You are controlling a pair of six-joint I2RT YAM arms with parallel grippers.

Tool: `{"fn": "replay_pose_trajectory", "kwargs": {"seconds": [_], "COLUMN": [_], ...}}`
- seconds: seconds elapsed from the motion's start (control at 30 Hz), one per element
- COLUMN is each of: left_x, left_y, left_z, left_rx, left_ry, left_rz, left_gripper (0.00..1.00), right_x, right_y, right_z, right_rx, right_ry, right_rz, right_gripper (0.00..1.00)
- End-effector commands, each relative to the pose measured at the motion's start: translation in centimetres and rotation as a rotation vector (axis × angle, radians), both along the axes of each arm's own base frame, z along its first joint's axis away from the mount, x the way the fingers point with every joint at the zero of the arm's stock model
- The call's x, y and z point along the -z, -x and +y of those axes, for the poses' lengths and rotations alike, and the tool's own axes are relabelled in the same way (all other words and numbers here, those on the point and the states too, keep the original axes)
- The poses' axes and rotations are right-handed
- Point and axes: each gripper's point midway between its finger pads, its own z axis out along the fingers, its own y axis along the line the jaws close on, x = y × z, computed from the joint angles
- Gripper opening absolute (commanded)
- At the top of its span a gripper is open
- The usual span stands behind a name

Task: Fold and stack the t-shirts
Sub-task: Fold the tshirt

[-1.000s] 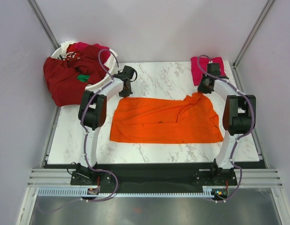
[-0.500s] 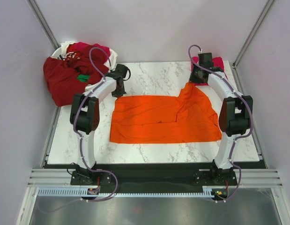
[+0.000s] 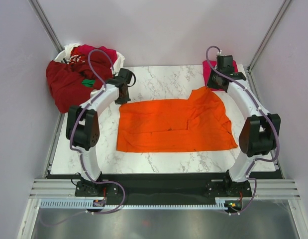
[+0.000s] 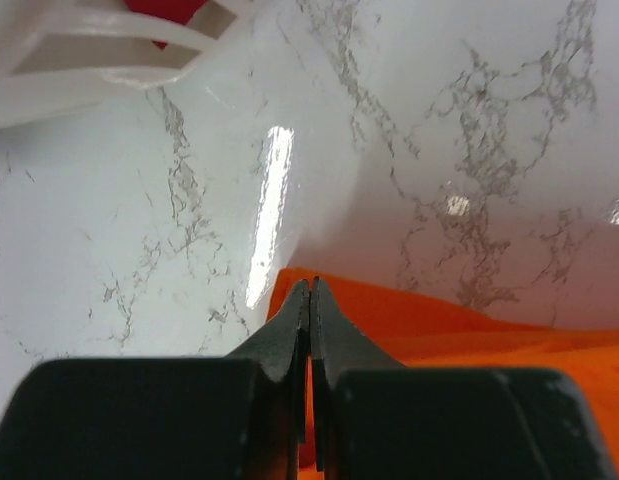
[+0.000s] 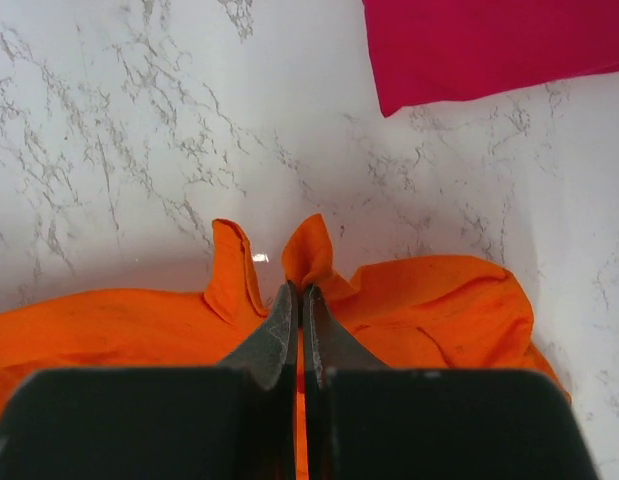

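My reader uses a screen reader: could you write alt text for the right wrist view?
The right gripper, shut, pinches a raised fold of the orange t-shirt over a white marble table. A magenta t-shirt lies beyond.

Arms [image 3: 100, 98]: white shells, black joints | Cables [image 3: 207, 56]: lilac, looping alongside | Grippers [image 4: 310, 288]: black, tapered fingers [image 4: 285, 340], blocky base

Left arm [image 3: 100, 97] and right arm [image 3: 242, 93] stretch forward — both jaws pinched together.
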Motion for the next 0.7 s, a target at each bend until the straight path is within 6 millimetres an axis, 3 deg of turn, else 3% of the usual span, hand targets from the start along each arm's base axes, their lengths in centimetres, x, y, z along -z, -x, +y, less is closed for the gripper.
{"fn": "replay_pose_trajectory", "kwargs": {"seconds": [0.0, 0.1, 0.13, 0.23, 0.27, 0.33, 0.37, 0.4, 0.67], "left_x": [-1.6, -1.6, -1.6, -1.6, -1.5, -1.4, -1.2, -0.9, 1.1], "left_y": [1.5, 2.8, 3.1, 4.7, 5.1, 6.2, 6.5, 7.2, 10.1], "left_z": [0.9, 1.1, 1.2, 1.7, 1.8, 2.1, 2.2, 2.4, 2.4], "left_rx": [-0.007, -0.007, -0.011, -0.020, -0.022, -0.024, -0.024, -0.032, -0.047], "left_ry": [-0.016, -0.008, -0.007, -0.007, -0.006, -0.005, -0.007, -0.005, -0.012], "left_rz": [-0.017, -0.007, -0.006, 0.000, 0.002, 0.009, 0.014, 0.021, 0.071], "left_gripper": [0.02, 0.02, 0.02, 0.02, 0.02, 0.02, 0.02, 0.02, 0.02], "right_x": [-1.7, -2.0, -0.6, 0.2, -0.4, 1.0, 0.5, 1.7, 4.4], "right_y": [2.2, 3.9, 5.1, 7.7, 8.5, 10.1, 10.7, 11.7, 16.2], "right_z": [-0.1, -0.5, -0.8, -1.3, -1.3, -1.3, -1.4, -1.5, -2.0], "right_rx": [-0.013, 0.016, 0.030, 0.067, 0.072, 0.077, 0.079, 0.085, 0.135], "right_ry": [0.002, -0.005, 0.000, -0.007, -0.017, -0.024, -0.031, -0.035, -0.054], "right_rz": [-0.022, -0.025, 0.009, 0.023, 0.007, 0.036, 0.019, 0.047, 0.085], "right_gripper": [0.00, 0.00, 0.00, 0.00, 0.00, 0.00, 0.00, 0.00, 0.00]}}
